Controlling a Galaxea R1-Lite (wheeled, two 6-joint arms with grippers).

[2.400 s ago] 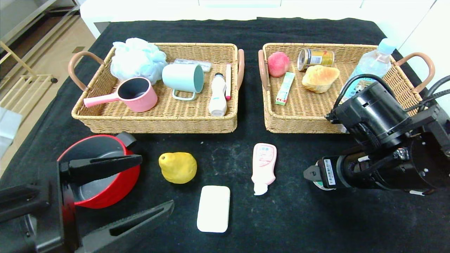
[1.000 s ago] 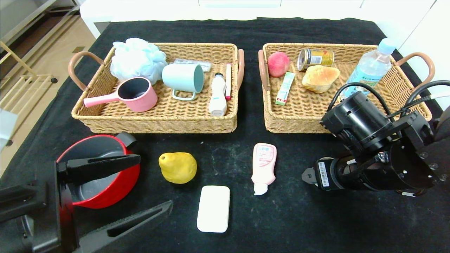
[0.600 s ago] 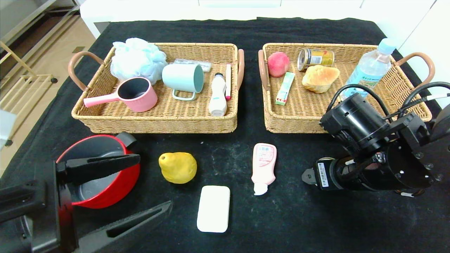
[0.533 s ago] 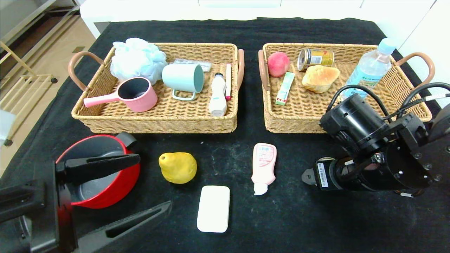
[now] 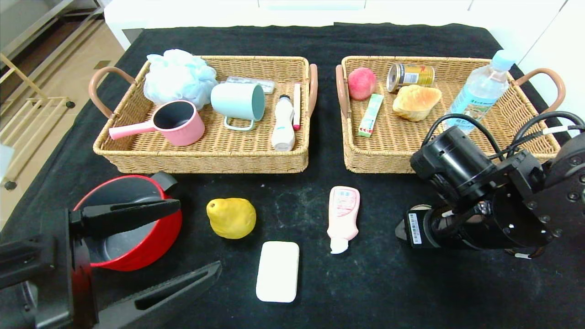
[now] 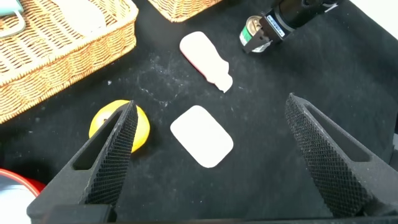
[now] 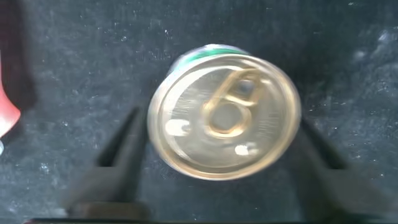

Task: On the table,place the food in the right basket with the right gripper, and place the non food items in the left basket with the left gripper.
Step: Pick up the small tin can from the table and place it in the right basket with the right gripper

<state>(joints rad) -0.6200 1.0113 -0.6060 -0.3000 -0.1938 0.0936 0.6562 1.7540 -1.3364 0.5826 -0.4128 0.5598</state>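
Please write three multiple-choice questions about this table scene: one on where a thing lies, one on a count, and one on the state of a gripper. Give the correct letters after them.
1. Where does the yellow pear lie?
A. in the left basket
B. on the black cloth between the red pot and the pink tube
C. in the right basket

2. How many things lie in the right basket?
A. three
B. five
C. seven

3. How is the right gripper placed?
A. fingers on either side of a green can, not closed on it
B. holding a bottle
C. parked above the left basket

Answers:
1 B: the pear lies beside the red pot, left of the pink tube.
2 B: peach, gold can, bread, green packet, bottle.
3 A: the wrist view shows the green can between the spread fingers.
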